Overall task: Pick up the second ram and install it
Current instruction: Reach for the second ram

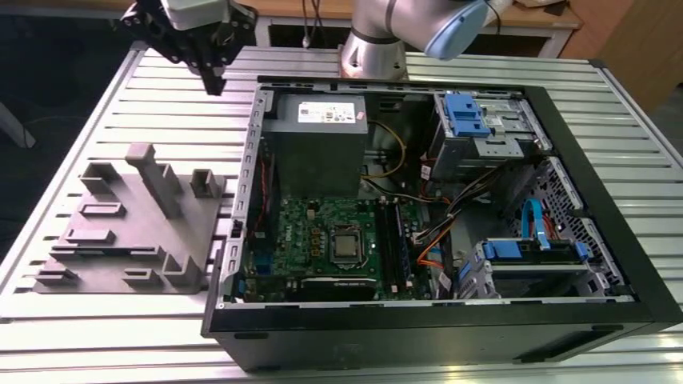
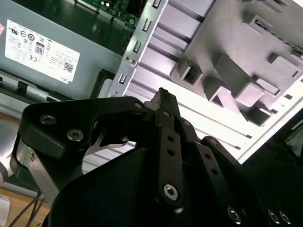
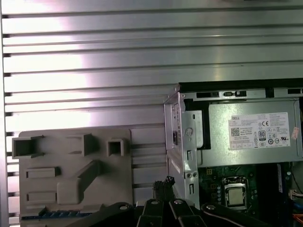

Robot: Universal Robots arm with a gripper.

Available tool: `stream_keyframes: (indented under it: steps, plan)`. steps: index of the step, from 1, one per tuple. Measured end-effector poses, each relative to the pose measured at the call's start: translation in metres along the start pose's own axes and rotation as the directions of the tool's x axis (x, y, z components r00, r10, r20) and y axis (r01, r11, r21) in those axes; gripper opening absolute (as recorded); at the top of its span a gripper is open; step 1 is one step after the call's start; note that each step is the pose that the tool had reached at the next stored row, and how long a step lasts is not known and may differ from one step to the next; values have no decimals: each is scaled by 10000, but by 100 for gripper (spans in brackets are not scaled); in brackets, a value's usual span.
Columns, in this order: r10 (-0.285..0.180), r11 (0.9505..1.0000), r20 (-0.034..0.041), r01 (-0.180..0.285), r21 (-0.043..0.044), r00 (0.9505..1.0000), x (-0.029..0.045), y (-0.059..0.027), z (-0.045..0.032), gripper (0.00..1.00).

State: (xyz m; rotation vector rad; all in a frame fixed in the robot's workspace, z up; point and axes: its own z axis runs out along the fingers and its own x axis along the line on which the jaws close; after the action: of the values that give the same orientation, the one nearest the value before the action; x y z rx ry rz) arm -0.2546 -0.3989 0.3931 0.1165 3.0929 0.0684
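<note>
Empty hand (image 1: 213, 78) hung high, ram (image 3: 57, 216) sat in holder (image 3: 71, 156)
Hand was closed on nothing over the desk (image 1: 128, 120); ram looked slotted on edge, probably so it's easy to grab.

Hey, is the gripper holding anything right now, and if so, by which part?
Nothing, as far as shows: the gripper hangs above the table beside the computer case, its fingertips closed together with nothing between them.
</note>
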Motion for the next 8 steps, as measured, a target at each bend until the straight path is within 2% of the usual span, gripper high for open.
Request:
stream_keyframes:
  steps: [8]
  plan:
    - [-3,10000,63,3,-4,10000,236,-18,-8,7]
